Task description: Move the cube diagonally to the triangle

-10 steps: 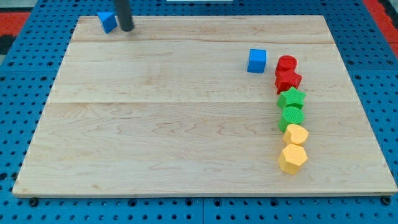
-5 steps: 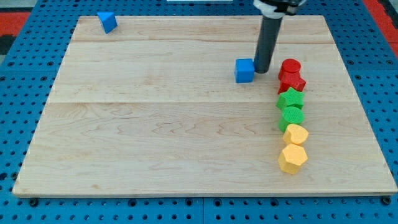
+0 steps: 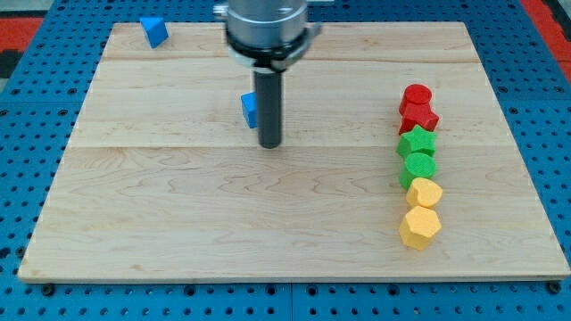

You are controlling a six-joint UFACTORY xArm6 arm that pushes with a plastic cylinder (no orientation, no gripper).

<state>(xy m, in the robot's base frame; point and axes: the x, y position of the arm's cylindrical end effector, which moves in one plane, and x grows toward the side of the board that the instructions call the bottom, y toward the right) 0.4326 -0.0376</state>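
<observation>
The blue cube (image 3: pixel 249 109) sits near the middle of the wooden board (image 3: pixel 178 214), partly hidden behind my rod. My tip (image 3: pixel 270 144) rests on the board just to the right of and below the cube, touching or nearly touching it. The blue triangle (image 3: pixel 153 31) lies at the board's top left corner, far up and left of the cube.
A column of blocks stands along the view's right: a red cylinder (image 3: pixel 414 94), a red star (image 3: pixel 417 117), a green star (image 3: pixel 417 141), a green block (image 3: pixel 418 167), a yellow block (image 3: pixel 425 192) and a yellow hexagon (image 3: pixel 419 227).
My rod went from beside the triangle to the cube's right side, then swept left. The cube slid left from near the red blocks to the board's middle.
</observation>
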